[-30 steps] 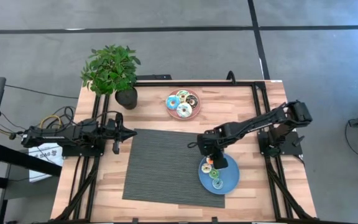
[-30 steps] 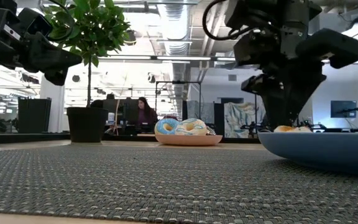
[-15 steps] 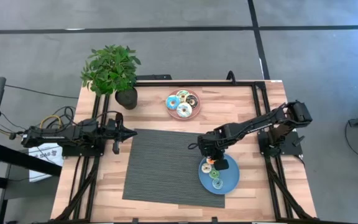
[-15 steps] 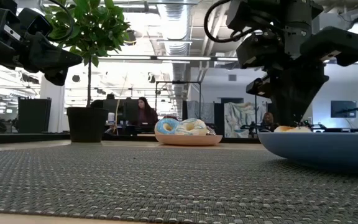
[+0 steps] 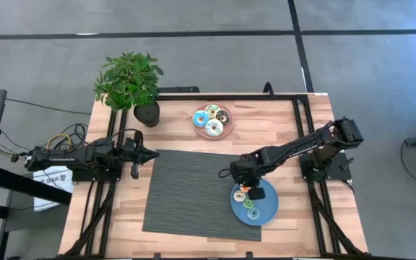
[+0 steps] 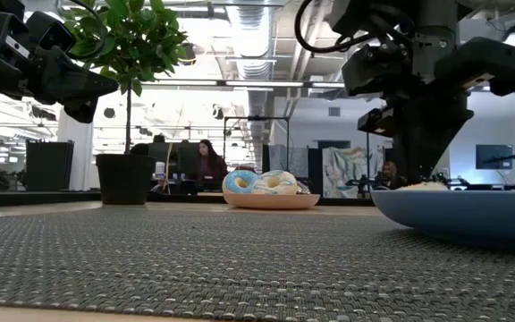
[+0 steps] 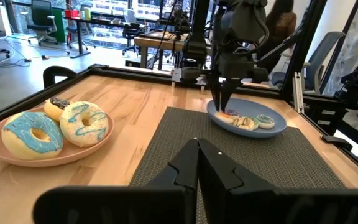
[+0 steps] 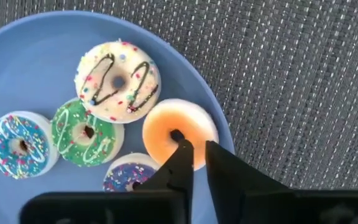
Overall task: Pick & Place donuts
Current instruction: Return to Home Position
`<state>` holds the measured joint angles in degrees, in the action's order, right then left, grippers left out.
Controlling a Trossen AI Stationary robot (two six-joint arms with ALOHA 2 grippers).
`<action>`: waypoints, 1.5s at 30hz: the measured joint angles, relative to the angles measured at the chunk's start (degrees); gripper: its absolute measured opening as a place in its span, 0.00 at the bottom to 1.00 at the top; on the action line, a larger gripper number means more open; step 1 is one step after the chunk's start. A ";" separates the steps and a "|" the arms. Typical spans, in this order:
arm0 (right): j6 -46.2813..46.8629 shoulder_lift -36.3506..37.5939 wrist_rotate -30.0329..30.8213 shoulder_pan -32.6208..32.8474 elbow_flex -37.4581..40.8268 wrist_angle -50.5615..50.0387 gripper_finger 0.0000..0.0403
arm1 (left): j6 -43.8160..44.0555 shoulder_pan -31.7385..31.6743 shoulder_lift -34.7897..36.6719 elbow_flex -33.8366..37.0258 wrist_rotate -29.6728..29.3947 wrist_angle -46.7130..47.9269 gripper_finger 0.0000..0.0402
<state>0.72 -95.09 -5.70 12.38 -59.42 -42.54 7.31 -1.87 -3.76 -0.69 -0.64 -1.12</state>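
Note:
My right gripper (image 8: 199, 149) points down over the blue plate (image 5: 269, 207) and is closing over an orange-iced donut (image 8: 166, 127) at the plate's edge toward the mat. On the plate beside it lie a white donut (image 8: 118, 81), a green one (image 8: 82, 134), a blue one (image 8: 18, 144) and a purple one (image 8: 126, 175). Four more donuts (image 5: 213, 120) lie on the pink plate (image 5: 227, 133) at the far side. My left gripper (image 7: 197, 146) hovers shut above the mat's left edge (image 5: 150, 153) and touches nothing. My right gripper is above the orange donut, by the side of its ring (image 8: 199, 134) next to the hole. It lies below the two fingers, one fingertip (image 8: 182, 148) at the hole's edge. The fingers come from above, pointing down. The donut lies flat on the plate.
A grey woven mat (image 5: 186, 195) covers the table's middle, with the blue plate on its right near corner. A potted plant (image 5: 130, 83) stands at the far left corner. Black frame rails (image 5: 305, 144) run along the table's sides. People sit in the room beyond (image 6: 208, 165).
My right gripper has closed further over the blue plate and shifted slightly toward the near edge. My left arm has kept still.

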 joint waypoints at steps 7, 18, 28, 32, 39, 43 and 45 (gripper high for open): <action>2.64 0.00 0.03 0.76 0.00 1.70 0.02 | 0.00 0.00 -0.01 0.00 0.00 0.01 0.00; 18.07 2.75 4.49 0.49 0.04 0.78 0.01 | 0.00 0.00 0.00 0.00 0.00 0.01 0.00; 17.44 15.66 12.43 -1.22 4.53 3.61 0.00 | 0.00 0.00 -0.01 0.00 0.00 0.01 0.00; 17.30 24.55 15.13 -1.31 13.54 9.70 0.00 | 0.00 0.00 0.01 0.00 0.00 0.01 0.00; 16.75 40.20 15.07 -2.80 31.24 25.99 0.00 | 0.00 0.01 0.01 0.00 0.01 0.01 0.00; 13.12 48.03 14.84 -3.14 38.44 32.69 0.00 | 0.00 0.00 0.01 0.00 0.00 0.01 0.00; 12.02 51.68 14.85 -3.08 41.19 35.26 0.00 | 0.00 0.02 0.01 0.00 0.02 0.01 0.00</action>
<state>12.74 -43.41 9.15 9.30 -18.22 -7.28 7.31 -1.85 -3.75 -0.69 -0.62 -1.10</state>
